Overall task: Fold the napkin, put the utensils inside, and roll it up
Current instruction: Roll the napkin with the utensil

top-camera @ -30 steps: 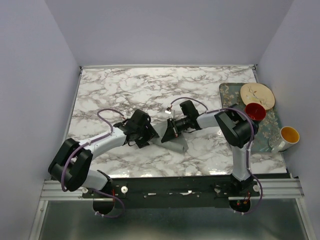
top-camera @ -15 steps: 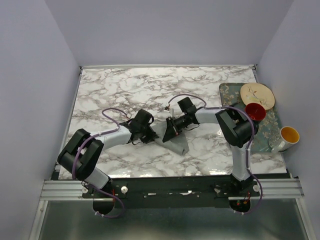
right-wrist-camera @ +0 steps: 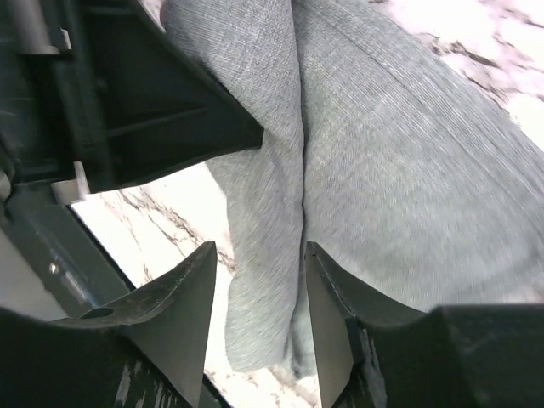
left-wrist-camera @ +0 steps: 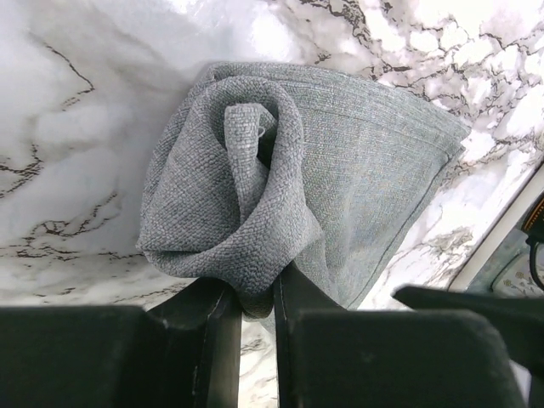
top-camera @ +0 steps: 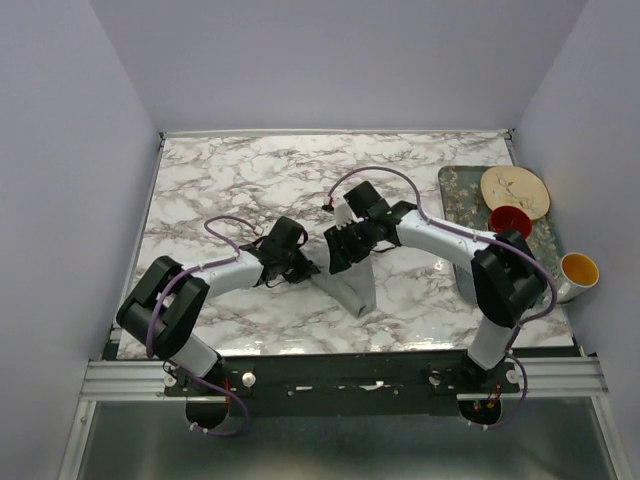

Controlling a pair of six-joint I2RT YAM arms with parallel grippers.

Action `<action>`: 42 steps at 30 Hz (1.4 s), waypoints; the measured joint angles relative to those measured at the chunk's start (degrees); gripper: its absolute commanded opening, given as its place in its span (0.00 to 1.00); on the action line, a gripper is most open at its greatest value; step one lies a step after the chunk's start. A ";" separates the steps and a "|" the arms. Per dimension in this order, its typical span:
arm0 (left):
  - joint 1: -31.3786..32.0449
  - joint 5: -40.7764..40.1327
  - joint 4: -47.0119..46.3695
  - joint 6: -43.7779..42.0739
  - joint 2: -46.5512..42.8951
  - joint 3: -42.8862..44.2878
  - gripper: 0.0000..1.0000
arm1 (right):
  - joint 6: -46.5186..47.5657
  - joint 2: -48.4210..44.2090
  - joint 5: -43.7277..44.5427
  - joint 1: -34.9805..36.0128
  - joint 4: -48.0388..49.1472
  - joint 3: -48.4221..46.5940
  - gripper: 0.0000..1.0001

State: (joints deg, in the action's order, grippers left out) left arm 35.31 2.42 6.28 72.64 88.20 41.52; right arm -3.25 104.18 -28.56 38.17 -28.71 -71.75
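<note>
The napkin (top-camera: 350, 288), a thin plain grey-green cloth, lies rolled into a short tapered bundle on the white, grey-veined marble table (top-camera: 250, 180), a little in front of the middle and about midway between the two arm bases. In the top view the left gripper (top-camera: 310, 268) meets the roll's left end, and the right gripper (top-camera: 335, 258) hangs over it from behind, just beside the left one. Well apart, at the right edge, a grey floral-patterned tray (top-camera: 458, 185) carries a cream round plate (top-camera: 515, 190) and a red bowl (top-camera: 510, 221); a white cup with a yellow inside (top-camera: 578, 272) stands at the tray's near right corner. The left wrist view looks onto the end of the roll (left-wrist-camera: 280, 170), its layers curling in a loose spiral around the middle. The left gripper (left-wrist-camera: 252, 306) is closed on the roll's lowest fold, and the cloth fills the narrow slit between the two black fingers (left-wrist-camera: 217, 323). In the right wrist view the cloth (right-wrist-camera: 408, 170) fills most of the picture, with a long crease running down it. The right gripper (right-wrist-camera: 255, 272) stands open: its two black fingers (right-wrist-camera: 183, 289) are apart on either side of the crease and grip nothing. Part of the left gripper's dark body shows at upper left.
</note>
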 measured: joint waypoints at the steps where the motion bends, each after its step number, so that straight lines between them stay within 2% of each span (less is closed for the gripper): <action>1: 0.00 0.00 0.11 0.07 -0.04 0.00 0.08 | -1.22 -1.31 2.60 1.05 -0.44 0.00 0.54; 3: 0.00 0.09 0.42 0.17 -0.13 0.02 0.08 | -3.76 -3.65 8.09 3.96 -0.96 0.02 0.50; 4: 0.00 0.11 0.57 0.24 -0.13 0.04 0.08 | -4.66 -4.28 9.88 5.42 -0.92 0.07 0.42; 5: 0.00 0.20 0.70 0.28 -0.13 0.07 0.08 | -5.79 -4.72 11.56 7.06 -0.66 0.20 0.39; 9: -0.02 0.50 1.18 0.52 -0.15 0.17 0.08 | -10.19 -4.57 15.39 12.57 1.81 1.75 0.35; 17: -0.04 0.85 2.86 0.94 -0.94 0.20 0.07 | -10.82 -3.13 21.94 13.75 4.15 4.37 0.40; 31: -0.11 1.16 4.70 2.40 -1.75 0.20 0.08 | -9.55 -1.86 28.50 16.94 9.92 7.87 0.54; 36: -0.55 1.57 4.94 2.91 -1.75 0.20 0.07 | -7.69 -1.33 34.42 19.23 12.28 8.79 0.54; 39: -1.36 1.88 4.92 3.30 -1.75 0.20 0.07 | -6.73 -0.76 37.66 20.00 13.81 9.01 0.48; 40: -1.68 1.92 4.92 3.50 -1.75 0.20 0.07 | -6.45 -0.52 38.82 20.24 14.49 9.01 0.41; 42: -2.51 2.27 4.83 3.89 -1.86 0.20 0.07 | -5.55 0.52 41.55 20.70 15.82 8.90 0.35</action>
State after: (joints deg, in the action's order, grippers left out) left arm 32.80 4.69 11.11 76.53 86.35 41.71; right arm -8.80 104.71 12.99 58.87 -12.88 -62.85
